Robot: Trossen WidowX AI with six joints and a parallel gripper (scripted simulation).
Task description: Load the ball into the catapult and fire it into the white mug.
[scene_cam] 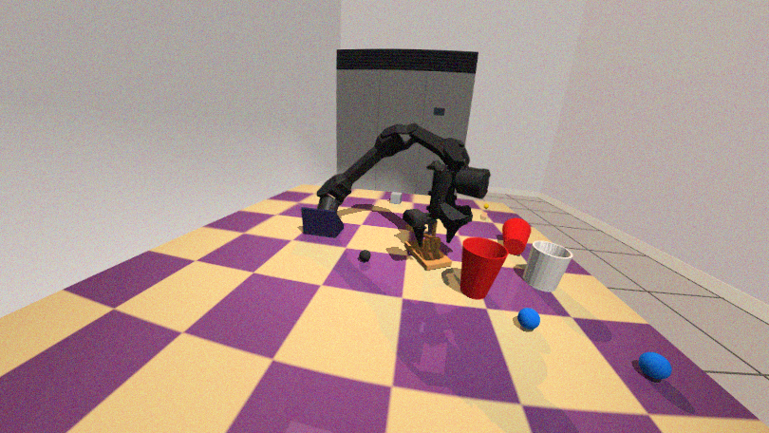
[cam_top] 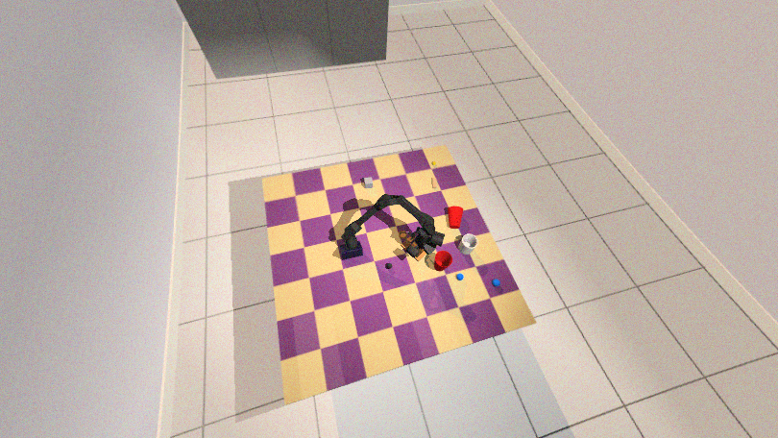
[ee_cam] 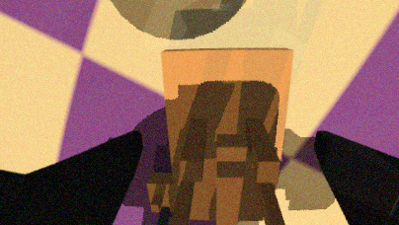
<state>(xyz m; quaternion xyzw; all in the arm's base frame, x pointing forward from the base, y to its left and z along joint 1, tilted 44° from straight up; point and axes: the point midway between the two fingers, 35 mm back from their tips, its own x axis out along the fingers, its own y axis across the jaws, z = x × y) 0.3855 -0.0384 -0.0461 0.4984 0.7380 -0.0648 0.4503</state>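
The orange-brown wooden catapult (cam_top: 419, 257) (scene_cam: 437, 262) (ee_cam: 227, 64) stands on the checkered mat. My gripper (scene_cam: 436, 241) (ee_cam: 227, 139) is open and empty, low over the catapult, with one finger on each side of it. The white mug (cam_top: 468, 244) (scene_cam: 546, 266) stands upright on the mat, beyond the catapult from the arm's base. A small black ball (cam_top: 388, 265) (scene_cam: 365, 255) lies between the arm's base and the catapult, off to one side. I see no ball in the catapult; its cup is hidden by the gripper or out of the wrist view.
An upright red cup (cam_top: 443, 260) (scene_cam: 481, 269) stands close to the catapult's front. Another red cup (cam_top: 455, 216) (scene_cam: 515, 235) lies on its side. Blue balls (cam_top: 459, 277) (scene_cam: 529, 318) lie near the mug. A grey block (cam_top: 368, 182) (scene_cam: 395, 198) sits farther back.
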